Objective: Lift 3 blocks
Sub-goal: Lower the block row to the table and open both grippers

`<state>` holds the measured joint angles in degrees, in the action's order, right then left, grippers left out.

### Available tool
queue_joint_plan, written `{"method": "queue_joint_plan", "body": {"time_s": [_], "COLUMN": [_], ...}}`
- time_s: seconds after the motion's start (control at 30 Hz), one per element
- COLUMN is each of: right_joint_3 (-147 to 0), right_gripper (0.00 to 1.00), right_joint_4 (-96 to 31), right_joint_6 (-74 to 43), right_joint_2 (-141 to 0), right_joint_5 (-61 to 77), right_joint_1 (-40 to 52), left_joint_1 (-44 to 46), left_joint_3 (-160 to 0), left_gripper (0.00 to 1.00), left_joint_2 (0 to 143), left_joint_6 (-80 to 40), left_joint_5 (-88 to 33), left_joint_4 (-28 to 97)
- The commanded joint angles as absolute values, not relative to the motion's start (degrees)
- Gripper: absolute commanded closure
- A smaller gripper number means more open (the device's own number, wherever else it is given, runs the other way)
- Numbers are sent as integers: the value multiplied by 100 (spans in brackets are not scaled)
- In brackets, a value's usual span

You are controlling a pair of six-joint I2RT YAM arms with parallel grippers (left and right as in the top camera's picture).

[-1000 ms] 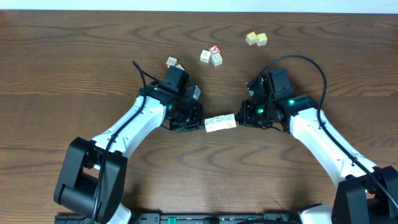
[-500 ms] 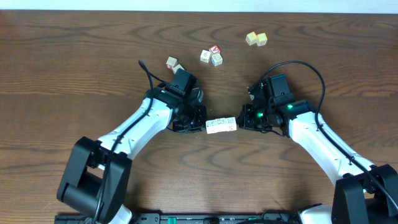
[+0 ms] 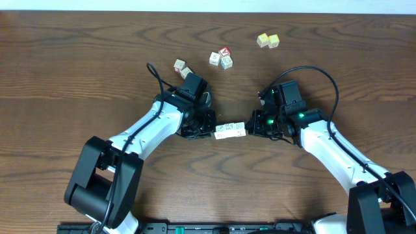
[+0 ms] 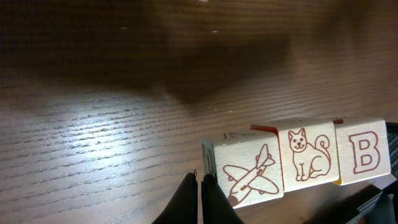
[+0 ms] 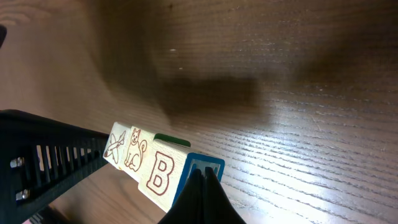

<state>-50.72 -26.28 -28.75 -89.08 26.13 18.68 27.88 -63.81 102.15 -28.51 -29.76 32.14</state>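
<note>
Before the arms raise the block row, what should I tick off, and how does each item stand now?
1. Three blocks in one straight row, faces touching: ok.
2. Left tool shut, pressed on airplane block's end: ok.
3. Right tool shut, pressed on B block's end: ok.
4. Tools opposed along the row: ok.
5. Loose cubes apart from the row: ok.
6. Row off the table: cannot tell.

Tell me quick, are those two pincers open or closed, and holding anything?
Left pincer: closed on nothing, tips against the plane block.
Right pincer: closed on nothing, tips against the B block.
</note>
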Motion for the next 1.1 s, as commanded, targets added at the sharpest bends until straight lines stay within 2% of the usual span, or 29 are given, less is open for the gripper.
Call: {"method": "queue_joint_plan", "body": {"time_s": [0.0, 1.07], "right_joint_3": [-5024, -4982], "right_gripper": [99, 99], "right_joint_4": [-2547, -2379], "right_joint_6": [-3017, -3035], "right_joint_2": [-8853, -9496], "right_joint_5": [3881, 3177], "right_joint_1": [2320, 2530], "left_joint_1": [3096, 3282], "left_joint_3": [-6530, -6504], "left_gripper": [93, 93], "left_joint_2": [10263, 10803], "left_joint_6": [-2842, -3074], "left_joint_5": [-3981, -3669], "left_joint_4": [2941, 2689]}}
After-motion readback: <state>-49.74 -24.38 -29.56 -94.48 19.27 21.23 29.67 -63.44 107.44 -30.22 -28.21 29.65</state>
